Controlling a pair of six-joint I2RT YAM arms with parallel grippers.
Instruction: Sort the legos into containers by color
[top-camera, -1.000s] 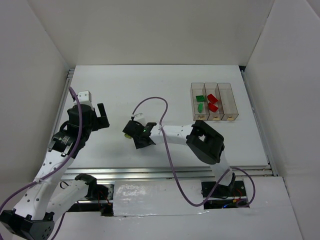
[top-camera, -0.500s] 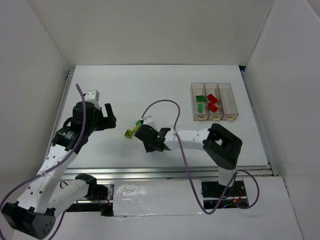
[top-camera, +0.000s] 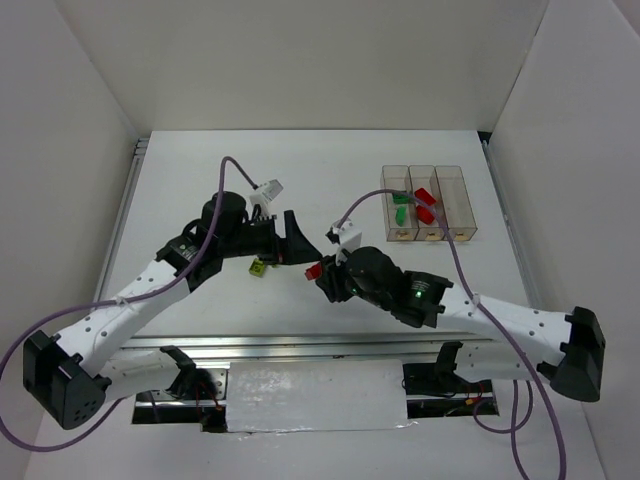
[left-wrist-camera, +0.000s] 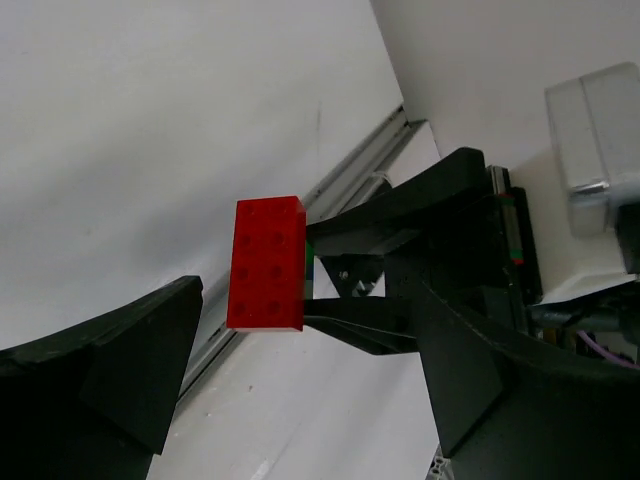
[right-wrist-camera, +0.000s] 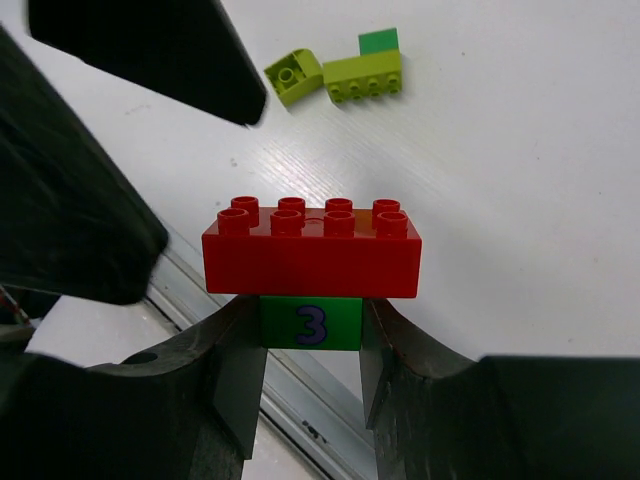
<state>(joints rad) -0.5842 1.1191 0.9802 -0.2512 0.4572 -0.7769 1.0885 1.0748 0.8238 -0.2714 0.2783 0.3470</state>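
White surface (top-camera: 200, 180), well left of the three clear plastic bins (top-camera: 452, 205): the right gripper (top-camera: 325, 276) pinches a small green brick marked "3" (right-wrist-camera: 311, 323), with a red eight-stud brick (right-wrist-camera: 311, 250) stuck on top. Left gripper (top-camera: 298, 243), jaws spread wide, flanks the red brick, apparently to pull the two colours apart before binning. Yellow-green bricks (right-wrist-camera: 362, 75) lie farther from the bins.

"3" printed on green brick (right-wrist-camera: 311, 322), directly under red brick (right-wrist-camera: 311, 255). Bin labels (top-camera: 430, 233) too small to read.
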